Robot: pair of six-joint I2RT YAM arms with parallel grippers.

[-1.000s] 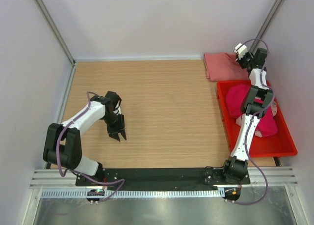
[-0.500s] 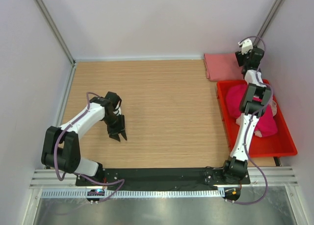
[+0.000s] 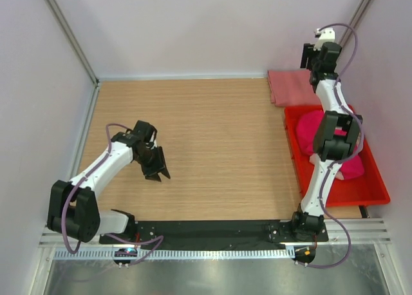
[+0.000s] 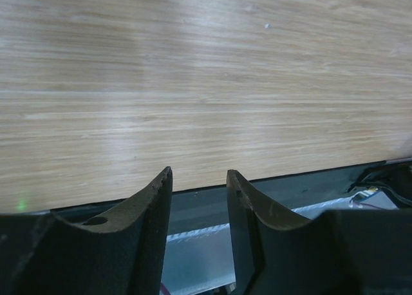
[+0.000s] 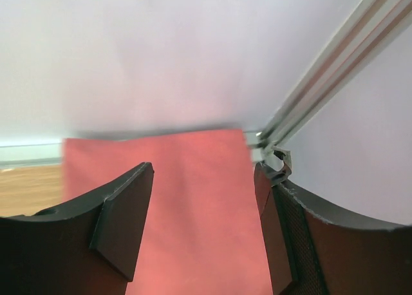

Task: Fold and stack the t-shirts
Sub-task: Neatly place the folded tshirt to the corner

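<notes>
Salmon-pink t-shirt (image 3: 291, 87), folded flat and rectangular, just beyond the rigid red plastic bin (image 3: 370, 190).
Crumpled magenta t-shirt (image 3: 308, 124) inside the bin; right jaws spread wide, empty, above the fold; left jaws parted, empty, well left of it.

This is a robotics lab test cell, not a home. A wood-grain table (image 3: 219, 147) sits boxed in by plain white panels (image 3: 193, 31) on aluminium extrusion posts (image 3: 67, 34). The left arm (image 3: 103, 166) and right arm (image 3: 320, 182) are bolted to a black base plate (image 3: 212, 230) beside a slotted metal rail (image 3: 212, 253) (a purple cable (image 3: 348, 238) loops loose).
</notes>
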